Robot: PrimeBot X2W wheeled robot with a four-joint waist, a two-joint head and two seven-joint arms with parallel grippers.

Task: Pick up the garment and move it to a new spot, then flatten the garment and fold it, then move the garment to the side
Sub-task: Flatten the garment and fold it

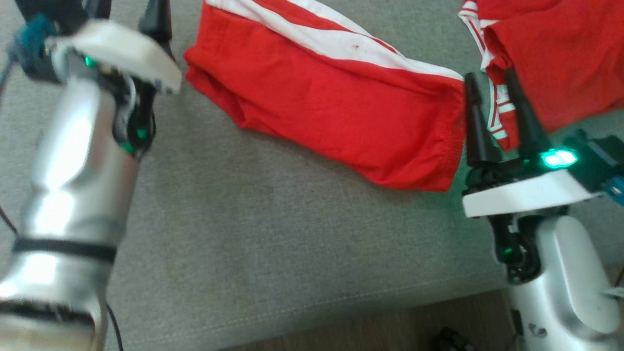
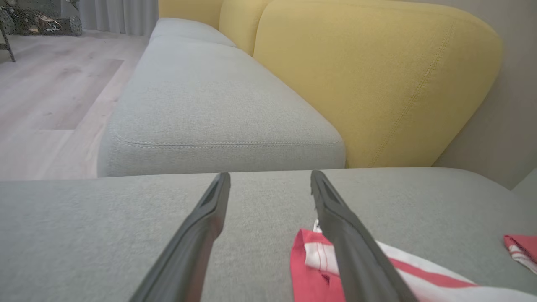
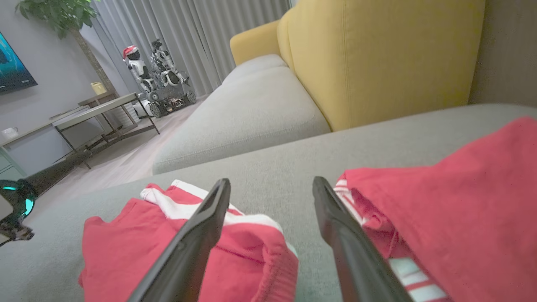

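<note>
Head view: the folded garment (image 1: 331,107) is lying on the sofa cushion (image 1: 243,219). Left wrist view: your left gripper (image 2: 268,180) is hovering wide over one end. Right wrist view: your right gripper (image 3: 270,182) is sitting wide at the other, probably to slide it aside.

The garment (image 1: 331,102) is soft, matt red cloth with white stripes, ribbed at the hem. The seat (image 1: 243,234) is coarse grey woven fabric (a stitched seam runs along its near edge), and the backrest (image 2: 377,75) is a finer yellow weave. The left forearm (image 1: 73,170) is glossy silver. The fingers (image 3: 197,239) look like matt dark plastic. The floor (image 2: 50,84) is pale matt wood.
</note>
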